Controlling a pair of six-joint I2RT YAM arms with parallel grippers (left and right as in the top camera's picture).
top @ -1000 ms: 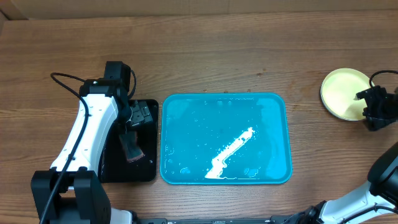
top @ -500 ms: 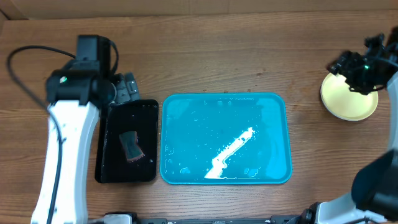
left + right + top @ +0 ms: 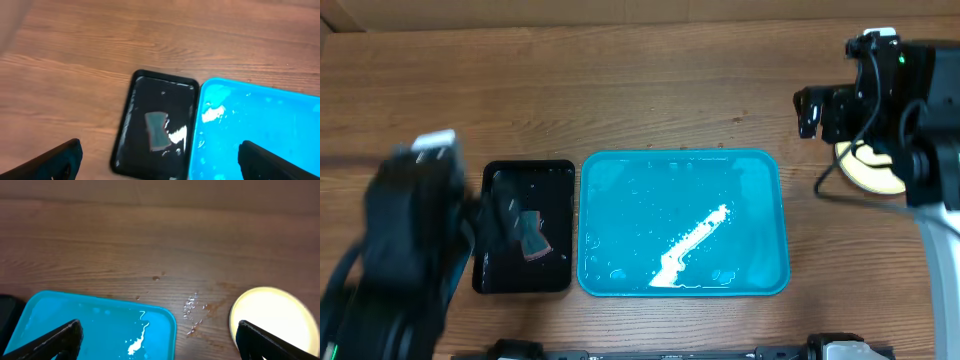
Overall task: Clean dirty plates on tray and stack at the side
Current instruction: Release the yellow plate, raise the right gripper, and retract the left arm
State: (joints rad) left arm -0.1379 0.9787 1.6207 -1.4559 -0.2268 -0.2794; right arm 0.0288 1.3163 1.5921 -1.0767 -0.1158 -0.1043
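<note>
1. Wood-grain counter (image 3: 670,80) underlies everything.
2. Nearest the robot lies the cyan tray (image 3: 620,180), wet, with a white streak across it. Just to its left is a black tray (image 3: 495,275) holding a small grey pad (image 3: 530,238).
3. Above the black tray hovers the left hand (image 3: 159,146), fingers spread wide, gripping nothing.
4. Farther right, the pale yellow plates (image 3: 270,317) rest on the counter, apart from the tray; only the top one shows. The right hand (image 3: 157,327) hangs above, spread wide and empty.

You have a brown wood-grain table (image 3: 660,90) under everything. A paler tan strip (image 3: 620,12) runs along its far edge.
</note>
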